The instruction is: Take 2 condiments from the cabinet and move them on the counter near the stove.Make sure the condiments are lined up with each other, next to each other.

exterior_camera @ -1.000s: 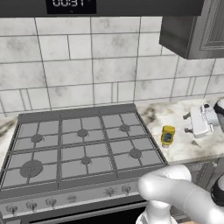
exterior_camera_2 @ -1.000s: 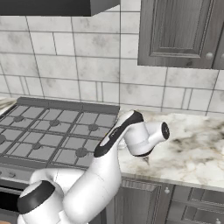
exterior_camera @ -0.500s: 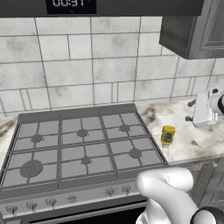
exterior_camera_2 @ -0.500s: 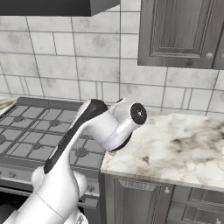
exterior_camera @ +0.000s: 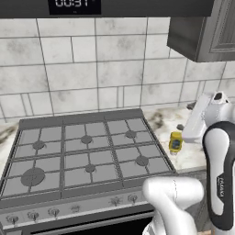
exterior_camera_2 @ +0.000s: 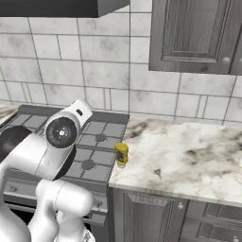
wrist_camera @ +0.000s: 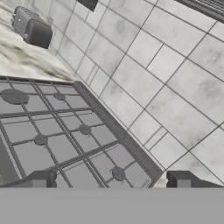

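Grey-white tiled wall backs a marbled counter [exterior_camera_2: 189,156] and a steel stove [exterior_camera: 82,156] with six burners under dark grates. In the right base view the stove lies at 9 o'clock of the counter, and a grey cabinet [exterior_camera_2: 198,35] with closed raised-panel doors and a round knob hangs at 1 o'clock above the slab. The yellow bottle [exterior_camera_2: 121,154] stands upright on the counter's left front corner, just beside the stove's edge; in the left base view the same yellow bottle [exterior_camera: 175,142] sits at 3 o'clock of the burners, with the white arm's hand near it at its 2 o'clock, apart from it. In the hand view the gripper [wrist_camera: 111,179] has its two dark fingers [wrist_camera: 41,178] spread wide, with nothing between them; beyond them run the burners, the tiled wall, and a boxy dark grey machine [wrist_camera: 31,28] at 10 o'clock on a far stretch of counter past the stove.
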Robot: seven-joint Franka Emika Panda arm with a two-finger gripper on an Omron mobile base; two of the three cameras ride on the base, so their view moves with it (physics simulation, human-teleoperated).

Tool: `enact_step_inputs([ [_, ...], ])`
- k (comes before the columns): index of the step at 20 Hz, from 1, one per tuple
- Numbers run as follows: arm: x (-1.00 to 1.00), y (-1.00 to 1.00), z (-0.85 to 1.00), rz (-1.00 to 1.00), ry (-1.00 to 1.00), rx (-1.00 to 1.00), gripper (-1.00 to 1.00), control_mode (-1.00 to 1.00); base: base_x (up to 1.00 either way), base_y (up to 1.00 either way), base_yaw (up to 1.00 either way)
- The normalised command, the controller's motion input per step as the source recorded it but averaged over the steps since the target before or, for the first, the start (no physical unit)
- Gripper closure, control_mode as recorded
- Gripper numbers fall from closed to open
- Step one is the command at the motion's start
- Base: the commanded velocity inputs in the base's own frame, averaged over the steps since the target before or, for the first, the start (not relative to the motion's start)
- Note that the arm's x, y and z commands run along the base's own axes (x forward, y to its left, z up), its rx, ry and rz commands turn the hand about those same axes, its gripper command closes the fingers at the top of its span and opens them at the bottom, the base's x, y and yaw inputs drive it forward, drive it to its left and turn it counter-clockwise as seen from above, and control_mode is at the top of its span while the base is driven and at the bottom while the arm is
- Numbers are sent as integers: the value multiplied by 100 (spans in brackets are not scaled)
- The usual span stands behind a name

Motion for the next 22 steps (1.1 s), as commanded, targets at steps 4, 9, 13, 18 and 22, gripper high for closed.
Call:
enact_step_inputs([
  [4,-36,37,96,-17,9,0,-100,-100,0,0,0],
  [9,-26,14,31,-19,9,1,-100,-100,0,0,0],
  [13,-22,0,-2,-35,-5,21,-100,-100,0,0,0],
  [18,-14,-15,-16,-34,0,35,-100,-100,0,0,0],
  [22,0,-32,-1,-21,9,41,-100,-100,0,0,0],
])
